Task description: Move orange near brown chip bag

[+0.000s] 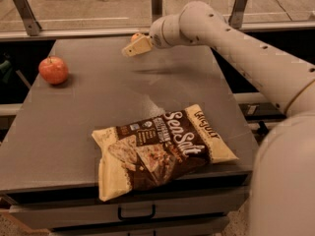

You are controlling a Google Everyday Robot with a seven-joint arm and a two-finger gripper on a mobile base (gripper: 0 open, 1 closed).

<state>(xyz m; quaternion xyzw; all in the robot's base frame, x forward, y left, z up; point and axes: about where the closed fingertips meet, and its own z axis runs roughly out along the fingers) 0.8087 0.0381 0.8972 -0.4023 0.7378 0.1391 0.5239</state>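
The orange [134,35] lies at the far middle of the grey table [98,102], and only its top shows behind my gripper. My gripper [136,46] hangs just in front of the orange, above the table's far part, at the end of the white arm that reaches in from the right. The brown chip bag [160,149] lies flat near the table's front edge, far from the orange, with "Sea Salt" lettering facing up.
A red-orange apple [53,70] sits at the table's left edge. A rail with metal posts [156,3] runs behind the table. A drawer with a handle [136,213] is below the front edge. My arm [246,58] spans the right side.
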